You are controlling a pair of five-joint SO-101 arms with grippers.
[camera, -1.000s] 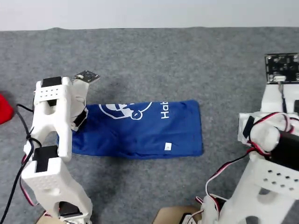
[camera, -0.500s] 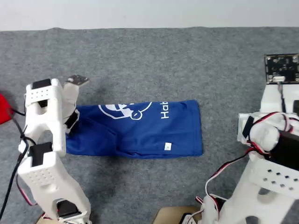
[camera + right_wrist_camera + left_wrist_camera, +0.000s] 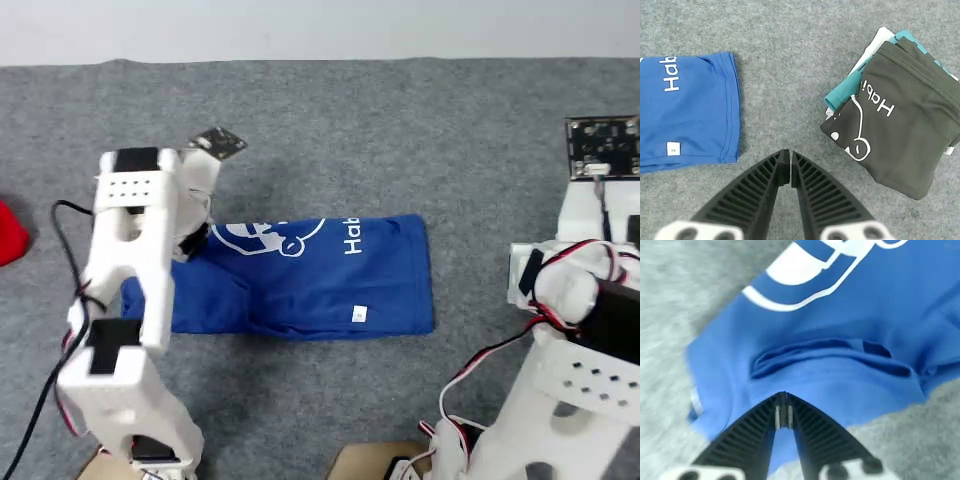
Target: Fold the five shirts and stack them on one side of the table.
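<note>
Grey carpet (image 3: pixel 330 130) lay open beyond the folded blue shirt (image 3: pixel 300 285) at mid-table. Left gripper (image 3: pixel 783 412) hung closed over its left end, grip on cloth unclear; right gripper (image 3: pixel 790 167), closed and empty, hovered between shirt edge and folded stack (image 3: pixel 900 130).

My end effector (image 3: pixel 783 406) has its two black ribbed fingers (image 3: pixel 752 427) pressed together, meeting at a narrow tip. Under and beyond that tip lies a blue fabric shirt (image 3: pixel 855 325), folded on the grey felt-covered bench (image 3: pixel 675 295). Just past my fingertips the cloth rises into a long raised crease (image 3: pixel 830 352) with a dark shadowed pocket along it. Farther off, a thick white printed outline (image 3: pixel 805 275) curves across the blue. Grey bench shows on both sides of the shirt, beyond its edges.
</note>
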